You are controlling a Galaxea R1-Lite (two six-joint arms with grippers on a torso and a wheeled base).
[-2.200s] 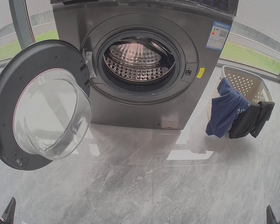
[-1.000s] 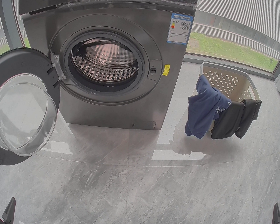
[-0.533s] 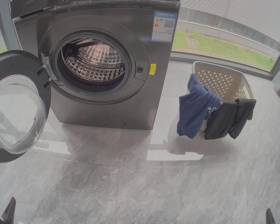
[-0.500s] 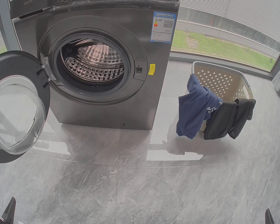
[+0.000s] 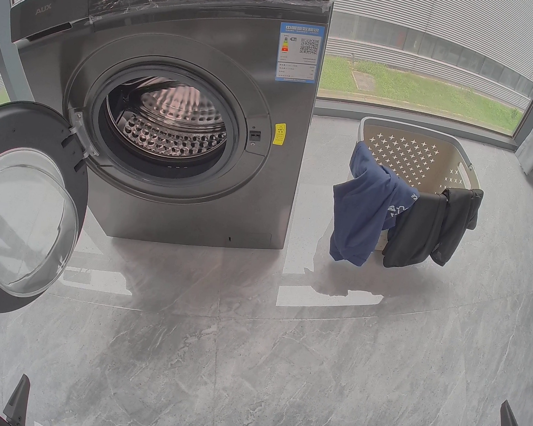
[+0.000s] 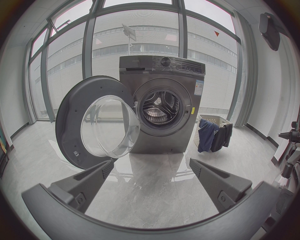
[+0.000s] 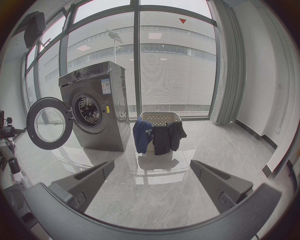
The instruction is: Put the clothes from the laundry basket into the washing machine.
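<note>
Holding my left gripper [image 6: 150,160] and right gripper [image 7: 152,161] spread empty, I judged the blue shirt [image 7: 142,134] and black garment [image 7: 165,137], draped over the laundry basket [image 7: 161,118] rim well ahead of both jaws, easy to pinch.

Glossy stone-look floor [image 5: 326,366], plastic laundry basket [image 5: 409,156], shiny metal drum [image 5: 169,120]

Grey marble-tile floor [image 5: 302,363] lies open in front of the grey front-loading washing machine [image 5: 185,215]. Drum mouth [image 5: 166,120] unobstructed. Its round glass-bowled door [image 5: 19,224] stands swung wide at the left. Beige perforated plastic laundry basket [image 5: 409,153], right of the machine, is open-topped. Blue garment [image 5: 366,211] and black garment [image 5: 430,226] drape its near rim.
</note>
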